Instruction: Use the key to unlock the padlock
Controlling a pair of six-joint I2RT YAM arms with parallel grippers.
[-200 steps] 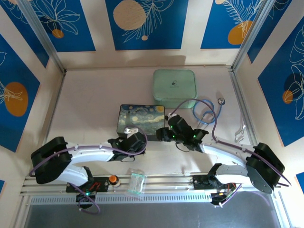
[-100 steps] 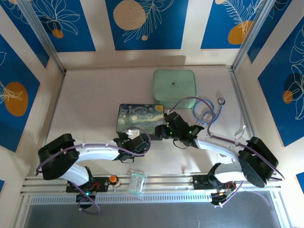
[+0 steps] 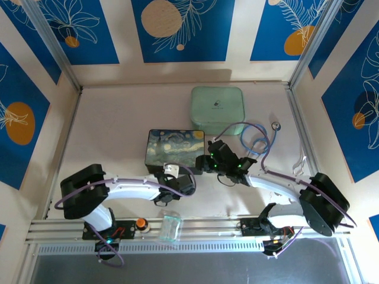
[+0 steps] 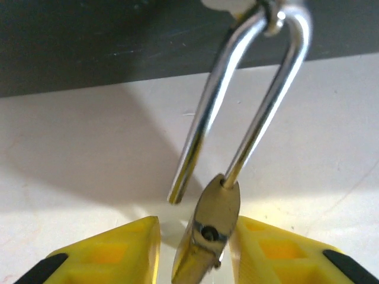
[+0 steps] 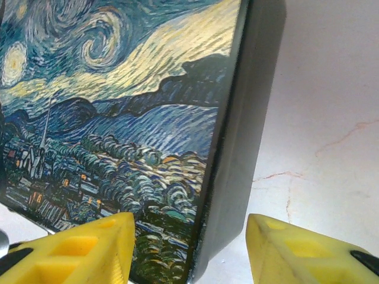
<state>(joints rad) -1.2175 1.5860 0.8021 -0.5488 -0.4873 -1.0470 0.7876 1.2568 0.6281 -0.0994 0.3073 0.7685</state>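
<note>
The padlock's brass body (image 4: 216, 207) stands edge-up between the yellow fingers of my left gripper (image 4: 194, 222). It touches the right finger (image 4: 272, 242), and a thin gap shows at the left one. Its silvery shackle (image 4: 201, 127) is sprung: one leg hangs free of the body, and its bend hooks a fitting at the dark front wall of the starry-night tin (image 3: 175, 148). The key is hidden. My right gripper (image 5: 189, 222) is open astride the tin's near right corner (image 5: 237, 177). From above, the left gripper (image 3: 177, 180) sits at the tin's front edge and the right gripper (image 3: 204, 163) at its corner.
A mint-green case (image 3: 217, 106) lies behind the tin. A blue cable (image 3: 257, 139) coils to the right. An orange-capped bottle (image 3: 141, 223) and a clear plastic piece (image 3: 171, 226) sit on the front rail. The walls stand close on both sides.
My left gripper has turned at the tin's front edge. My right gripper is still at the tin's right corner.
</note>
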